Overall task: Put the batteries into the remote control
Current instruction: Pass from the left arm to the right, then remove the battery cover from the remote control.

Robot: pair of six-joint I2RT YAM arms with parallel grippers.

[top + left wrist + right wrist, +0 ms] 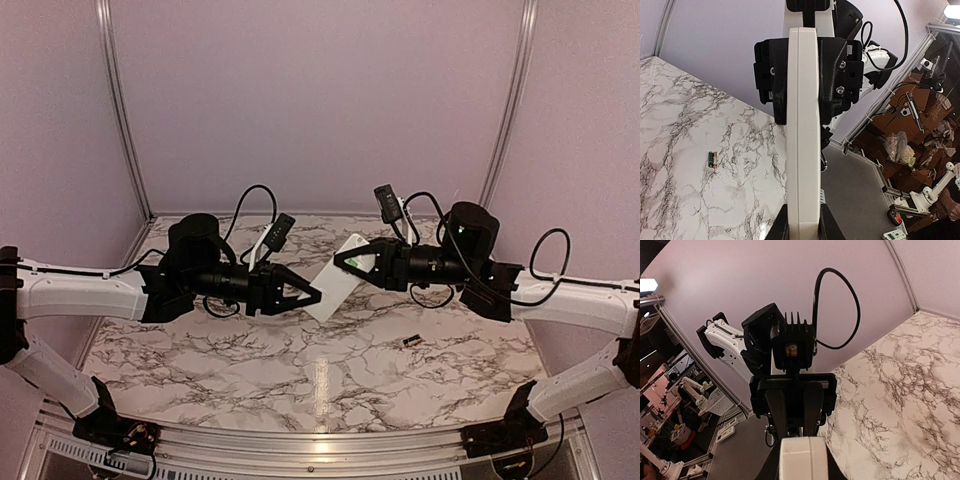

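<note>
Batteries (411,341) on table (250,360), remote control (338,277) aloft

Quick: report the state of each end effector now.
Left end effector: closed on the remote control.
Right end effector: closed on the other end of the remote control.
</note>
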